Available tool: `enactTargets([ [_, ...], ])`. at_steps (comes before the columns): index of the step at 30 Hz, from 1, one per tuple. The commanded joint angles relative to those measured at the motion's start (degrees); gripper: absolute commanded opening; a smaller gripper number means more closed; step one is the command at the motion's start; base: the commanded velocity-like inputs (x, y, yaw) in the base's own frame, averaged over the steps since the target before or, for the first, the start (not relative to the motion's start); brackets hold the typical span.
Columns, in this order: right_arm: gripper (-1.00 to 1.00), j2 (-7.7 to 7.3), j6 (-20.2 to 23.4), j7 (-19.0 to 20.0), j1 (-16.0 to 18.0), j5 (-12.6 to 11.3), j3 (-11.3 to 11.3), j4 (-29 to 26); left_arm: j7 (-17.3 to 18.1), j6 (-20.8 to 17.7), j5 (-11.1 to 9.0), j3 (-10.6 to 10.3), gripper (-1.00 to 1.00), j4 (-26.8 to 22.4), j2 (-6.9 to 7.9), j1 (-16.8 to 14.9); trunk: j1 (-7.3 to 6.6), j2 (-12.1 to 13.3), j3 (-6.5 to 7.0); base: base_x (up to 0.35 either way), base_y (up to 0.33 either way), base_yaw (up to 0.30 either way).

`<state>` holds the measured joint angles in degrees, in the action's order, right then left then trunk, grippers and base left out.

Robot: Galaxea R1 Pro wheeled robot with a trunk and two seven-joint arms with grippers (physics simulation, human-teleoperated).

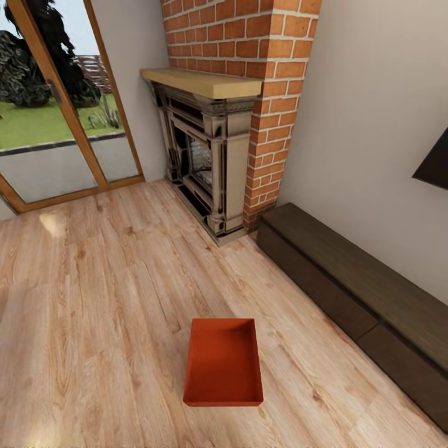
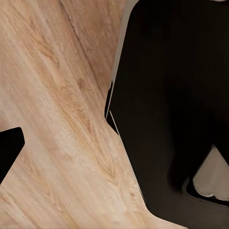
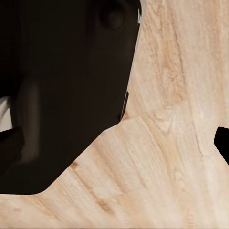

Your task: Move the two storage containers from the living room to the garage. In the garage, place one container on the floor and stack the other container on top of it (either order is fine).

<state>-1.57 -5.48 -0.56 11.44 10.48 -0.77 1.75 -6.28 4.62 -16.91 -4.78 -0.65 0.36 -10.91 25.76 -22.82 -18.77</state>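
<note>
Over on the far left of the head view, a wood-framed glass door [image 1: 59, 118] looks out onto grass and a dark shrub. Moving right, we have the fireplace [image 1: 202, 155] with its pale wooden mantel, set into a red brick chimney [image 1: 267, 93], and beyond that a long, low dark cabinet [image 1: 361, 292] runs along the white wall, with the corner of a black screen [image 1: 435, 162] hanging above it. Down in front, one orange-red storage container [image 1: 223, 362] sits upright and empty on the light wood plank floor [image 1: 93, 298] of the living room, well apart from the fireplace and cabinet. Both wrist views look down on planks past dark robot bodywork [image 2: 167, 109], with a small black tip at each picture's edge, so whether either gripper is spread or pressed together, I cannot tell.
</note>
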Motion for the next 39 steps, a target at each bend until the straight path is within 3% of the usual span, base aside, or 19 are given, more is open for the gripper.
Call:
enactTargets([
  [1, 1.00, -0.01, -0.3, -0.1, 0.1, 0.4, -0.1, 0.2, -0.1, 0.2, -0.5, -0.5, 1.00, 0.0, -0.01, 0.0, 0.02, -0.1, -0.18, 0.000, 0.000, 0.000],
  [39, 1.00, -0.01, -0.3, -0.1, 0.1, 0.4, -0.1, 0.2, -0.1, 0.2, -0.5, -0.5, 1.00, 0.0, -0.01, 0.0, 0.02, -0.1, -3.65, 0.000, 0.000, 0.000],
])
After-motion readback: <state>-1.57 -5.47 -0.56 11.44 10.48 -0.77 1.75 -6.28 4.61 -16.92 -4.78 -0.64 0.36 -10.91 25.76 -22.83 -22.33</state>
